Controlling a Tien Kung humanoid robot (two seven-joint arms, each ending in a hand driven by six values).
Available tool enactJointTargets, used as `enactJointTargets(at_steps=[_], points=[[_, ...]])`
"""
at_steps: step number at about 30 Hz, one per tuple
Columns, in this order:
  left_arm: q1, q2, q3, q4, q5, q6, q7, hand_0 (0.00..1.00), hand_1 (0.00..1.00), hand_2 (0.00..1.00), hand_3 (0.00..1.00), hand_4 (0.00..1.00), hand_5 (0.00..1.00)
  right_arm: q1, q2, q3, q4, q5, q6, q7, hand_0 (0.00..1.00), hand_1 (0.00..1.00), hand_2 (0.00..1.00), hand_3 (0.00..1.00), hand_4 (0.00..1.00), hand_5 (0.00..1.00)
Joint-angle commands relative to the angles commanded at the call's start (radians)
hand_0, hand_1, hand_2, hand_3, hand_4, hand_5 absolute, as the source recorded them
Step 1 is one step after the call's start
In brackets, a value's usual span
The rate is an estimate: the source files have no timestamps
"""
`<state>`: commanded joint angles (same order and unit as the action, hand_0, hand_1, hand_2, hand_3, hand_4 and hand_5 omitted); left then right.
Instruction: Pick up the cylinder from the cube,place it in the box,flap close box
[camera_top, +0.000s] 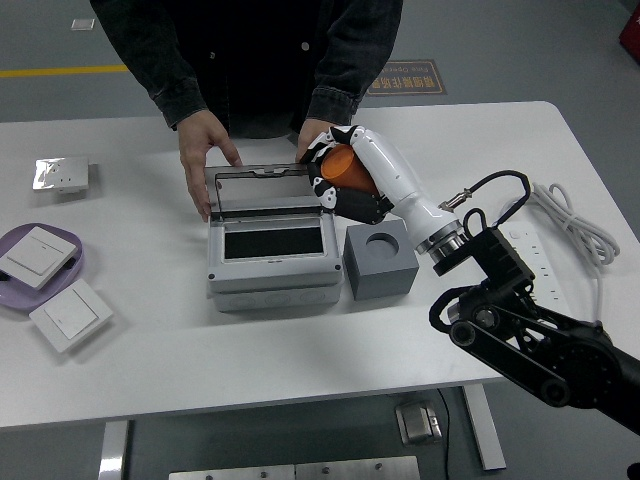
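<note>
My right hand (335, 175) is shut on the orange cylinder (345, 169) and holds it in the air at the back right corner of the grey box (270, 250). The box stands open, its clear flap (262, 189) raised at the back. The grey cube (380, 259) with a round hole in its top stands just right of the box, empty. A person at the far side holds the box with one hand (204, 150) at its left back corner; the other hand is mostly hidden behind my hand. My left arm is out of view.
A purple plate (62, 239) with a white switch (34, 257) lies at the left edge, a second switch (70, 315) in front of it and a small socket plate (62, 175) behind. A white power strip (540, 270) and cable (575, 225) lie at the right.
</note>
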<state>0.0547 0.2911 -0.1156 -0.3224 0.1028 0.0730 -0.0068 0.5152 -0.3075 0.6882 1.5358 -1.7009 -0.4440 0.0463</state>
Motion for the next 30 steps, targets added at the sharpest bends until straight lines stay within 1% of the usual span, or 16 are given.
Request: enactJointTargets(at_steps=[2, 3, 5, 8, 9, 10, 12, 14, 15, 18, 22, 25, 30], points=[[0.001, 0.000, 0.001, 0.000, 0.000, 0.000, 0.000, 0.613, 0.624, 0.595, 0.620, 0.693, 0.237, 0.006, 0.009, -0.009, -0.007, -0.020, 0.002, 0.010, 0.002, 0.087, 0.375, 0.434, 0.262, 0.002], [0.001, 0.000, 0.001, 0.000, 0.000, 0.000, 0.000, 0.613, 0.624, 0.595, 0.620, 0.693, 0.238, 0.008, 0.013, -0.013, -0.010, -0.028, 0.003, 0.013, 0.002, 0.084, 0.337, 0.386, 0.225, 0.002], [0.001, 0.000, 0.000, 0.000, 0.001, 0.000, 0.000, 0.613, 0.624, 0.595, 0.620, 0.693, 0.238, 0.014, 0.020, -0.017, -0.013, -0.041, 0.010, 0.012, 0.002, 0.084, 0.337, 0.386, 0.225, 0.002], [0.001, 0.000, 0.000, 0.000, 0.001, 0.000, 0.000, 0.613, 0.624, 0.595, 0.620, 0.693, 0.238, 0.023, 0.028, -0.022, -0.016, -0.057, 0.025, 0.002, 0.002, 0.084, 0.337, 0.386, 0.225, 0.002], [0.001, 0.000, 0.000, 0.000, 0.000, 0.000, 0.000, 0.612, 0.624, 0.596, 0.621, 0.694, 0.238, 0.026, 0.029, -0.024, -0.017, -0.062, 0.031, -0.004, 0.002, 0.081, 0.302, 0.346, 0.184, 0.015], [0.001, 0.000, 0.000, 0.000, -0.001, 0.000, 0.000, 0.612, 0.624, 0.596, 0.621, 0.694, 0.238, 0.030, 0.032, -0.026, -0.018, -0.071, 0.040, -0.015, 0.002, 0.081, 0.302, 0.346, 0.184, 0.015], [0.001, 0.001, 0.001, 0.000, -0.002, 0.000, 0.000, 0.612, 0.624, 0.596, 0.621, 0.694, 0.238, 0.041, 0.038, -0.032, -0.020, -0.097, 0.068, -0.047, 0.002, 0.081, 0.302, 0.346, 0.184, 0.015], [0.000, 0.001, 0.001, 0.000, -0.003, 0.000, 0.001, 0.612, 0.624, 0.596, 0.621, 0.694, 0.238, 0.057, 0.046, -0.038, -0.024, -0.133, 0.108, -0.089, 0.002, 0.081, 0.302, 0.346, 0.184, 0.015], [0.000, 0.001, 0.001, 0.000, -0.003, 0.000, 0.001, 0.614, 0.624, 0.595, 0.621, 0.694, 0.238, 0.065, 0.049, -0.041, -0.025, -0.149, 0.125, -0.109, 0.002, 0.073, 0.247, 0.315, 0.160, 0.059], [-0.001, 0.003, 0.001, 0.000, -0.003, -0.001, 0.001, 0.614, 0.624, 0.595, 0.621, 0.694, 0.238, 0.098, 0.059, -0.057, -0.029, -0.198, 0.187, -0.178, 0.002, 0.073, 0.247, 0.315, 0.160, 0.059], [-0.004, 0.005, 0.001, 0.000, -0.004, -0.001, 0.000, 0.613, 0.624, 0.595, 0.620, 0.693, 0.237, 0.138, 0.071, -0.082, -0.031, -0.241, 0.256, -0.265, 0.002, 0.070, 0.232, 0.308, 0.152, 0.064], [-0.003, 0.006, 0.001, 0.000, -0.004, -0.001, 0.000, 0.613, 0.624, 0.595, 0.620, 0.693, 0.237, 0.161, 0.079, -0.097, -0.031, -0.256, 0.292, -0.324, 0.002, 0.070, 0.232, 0.308, 0.152, 0.064], [0.000, 0.003, 0.008, 0.000, -0.008, 0.000, 0.001, 0.613, 0.624, 0.596, 0.621, 0.694, 0.238, 0.194, 0.092, -0.124, -0.031, -0.266, 0.330, -0.374, 0.002, 0.072, 0.227, 0.306, 0.157, 0.072]])
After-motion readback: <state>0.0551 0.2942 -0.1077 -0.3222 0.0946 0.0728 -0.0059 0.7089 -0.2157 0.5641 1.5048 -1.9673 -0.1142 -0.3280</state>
